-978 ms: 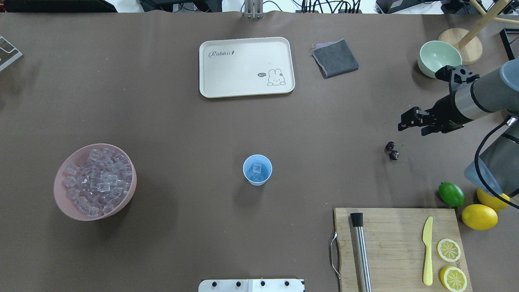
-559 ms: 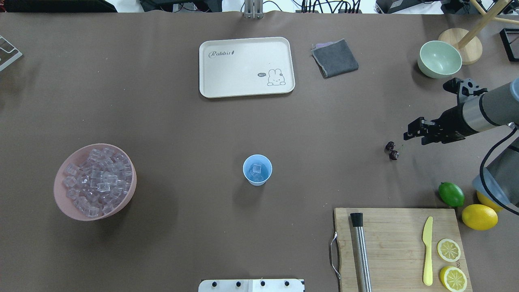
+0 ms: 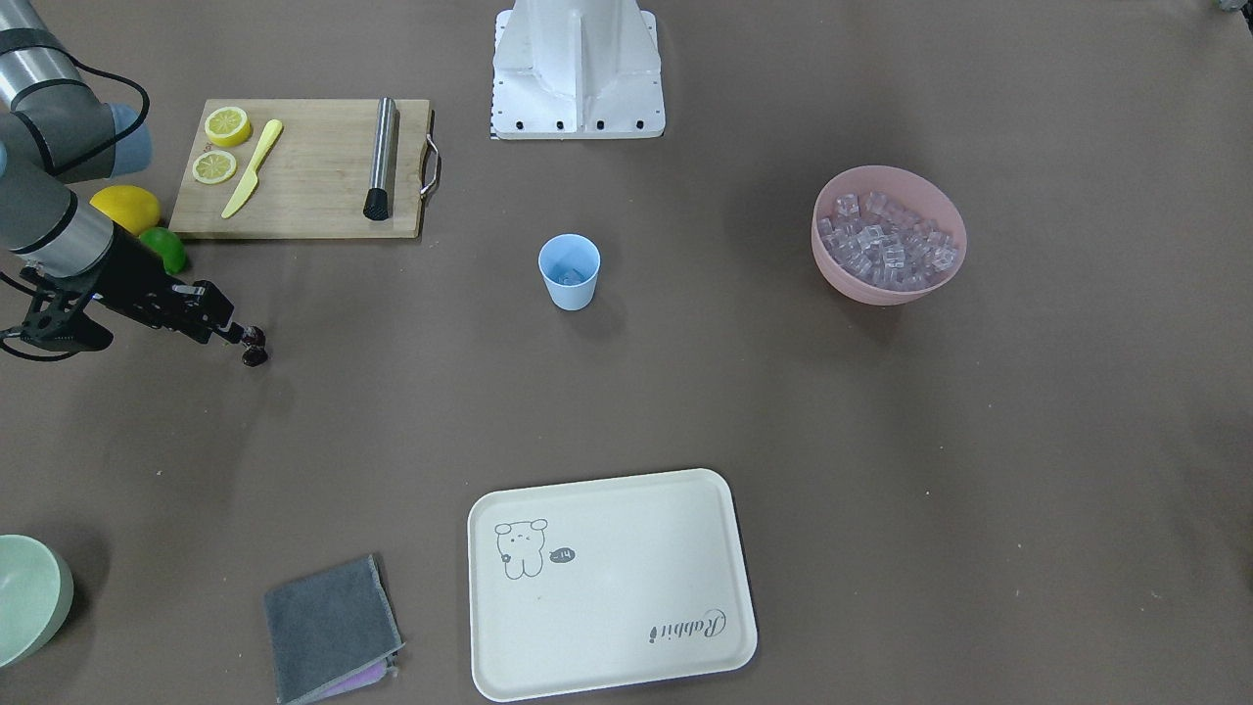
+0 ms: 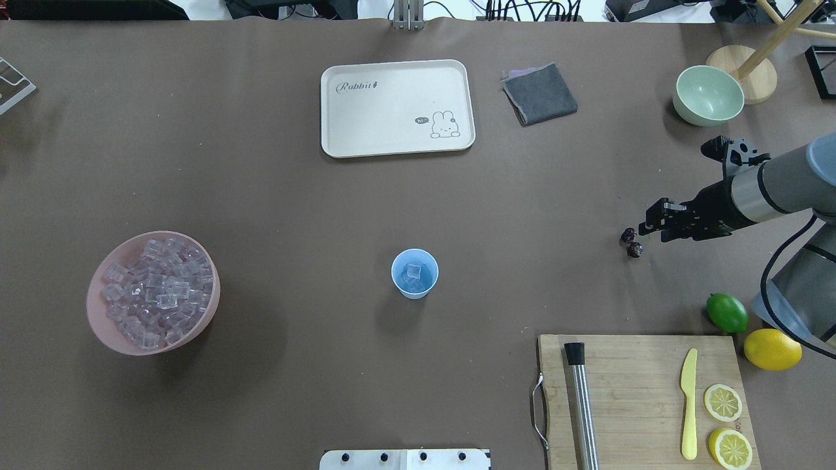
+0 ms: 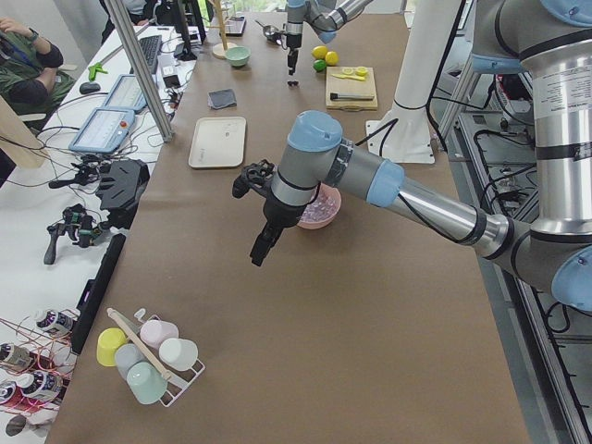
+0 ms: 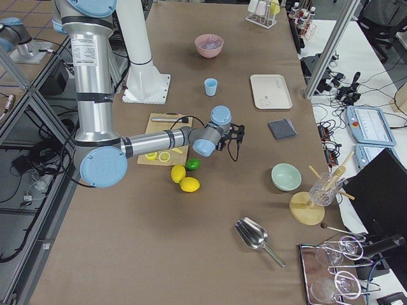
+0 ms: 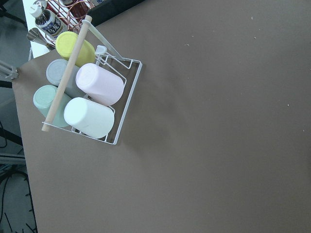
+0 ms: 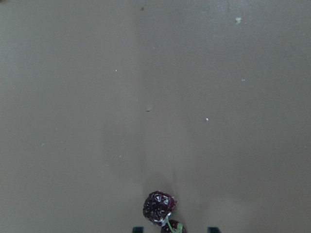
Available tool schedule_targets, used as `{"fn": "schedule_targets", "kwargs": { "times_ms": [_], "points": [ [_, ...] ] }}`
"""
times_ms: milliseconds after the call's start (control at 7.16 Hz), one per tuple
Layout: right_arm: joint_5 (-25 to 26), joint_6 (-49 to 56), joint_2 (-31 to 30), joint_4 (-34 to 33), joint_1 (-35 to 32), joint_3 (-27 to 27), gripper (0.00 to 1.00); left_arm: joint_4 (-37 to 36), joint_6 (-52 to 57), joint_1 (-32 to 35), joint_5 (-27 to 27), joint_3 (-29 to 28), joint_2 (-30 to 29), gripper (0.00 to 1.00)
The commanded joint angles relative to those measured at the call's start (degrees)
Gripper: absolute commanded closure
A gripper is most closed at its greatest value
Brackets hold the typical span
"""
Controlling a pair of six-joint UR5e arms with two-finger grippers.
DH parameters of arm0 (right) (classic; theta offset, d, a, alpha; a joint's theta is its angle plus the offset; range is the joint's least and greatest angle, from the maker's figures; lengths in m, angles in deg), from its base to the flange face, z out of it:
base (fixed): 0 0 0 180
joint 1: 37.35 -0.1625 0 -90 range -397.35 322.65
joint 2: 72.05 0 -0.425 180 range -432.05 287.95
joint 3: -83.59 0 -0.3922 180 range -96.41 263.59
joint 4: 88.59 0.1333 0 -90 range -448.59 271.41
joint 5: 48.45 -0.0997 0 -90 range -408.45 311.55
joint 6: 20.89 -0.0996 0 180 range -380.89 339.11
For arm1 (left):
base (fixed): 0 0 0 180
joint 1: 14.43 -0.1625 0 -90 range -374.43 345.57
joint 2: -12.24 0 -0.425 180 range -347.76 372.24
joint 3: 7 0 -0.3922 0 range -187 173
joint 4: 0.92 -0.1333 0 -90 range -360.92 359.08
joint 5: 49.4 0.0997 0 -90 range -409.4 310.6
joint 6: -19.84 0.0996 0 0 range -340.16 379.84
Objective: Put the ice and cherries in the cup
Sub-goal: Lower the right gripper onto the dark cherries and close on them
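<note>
The cherries (image 4: 631, 243) lie on the brown table at the right, but at the left in the front-facing view (image 3: 255, 348). My right gripper (image 4: 650, 228) is low beside them and closing. In the right wrist view the cherries (image 8: 159, 207) sit between the two fingertips at the bottom edge. The light blue cup (image 4: 415, 274) stands upright mid-table with a few pieces of ice (image 4: 413, 273) inside. More ice (image 4: 157, 290) fills the pink bowl (image 4: 150, 349) at the left. My left gripper (image 5: 259, 254) shows only in the exterior left view, so I cannot tell its state.
A cutting board (image 4: 627, 398) with a steel muddler, yellow knife and lemon slices is near right. A lime (image 4: 727, 313) and lemon (image 4: 772, 348) lie beside it. A pale green bowl (image 4: 708, 95), grey cloth (image 4: 539, 93) and cream tray (image 4: 396, 108) are farther back.
My right gripper has come down and toward the cherries, ending right beside them. The cup, the bowl and the cherries have not moved.
</note>
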Motion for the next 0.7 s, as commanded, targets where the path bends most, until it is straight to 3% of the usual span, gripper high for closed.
{"fn": "schedule_targets", "kwargs": {
  "times_ms": [0, 419, 559],
  "points": [
    [0.1, 0.0, 0.1, 0.1, 0.5, 0.6, 0.58, 0.0, 0.0, 0.1, 0.0, 0.3, 0.0, 0.01],
    [0.2, 0.0, 1.3, 0.1, 0.8, 1.7, 0.59, 0.1, 0.0, 0.2, 0.1, 0.3, 0.0, 0.01],
    [0.3, 0.0, 1.3, 0.1, 0.9, 1.7, 0.65, 0.1, 0.0, 0.1, 0.1, 0.3, 0.0, 0.01]
  ]
}}
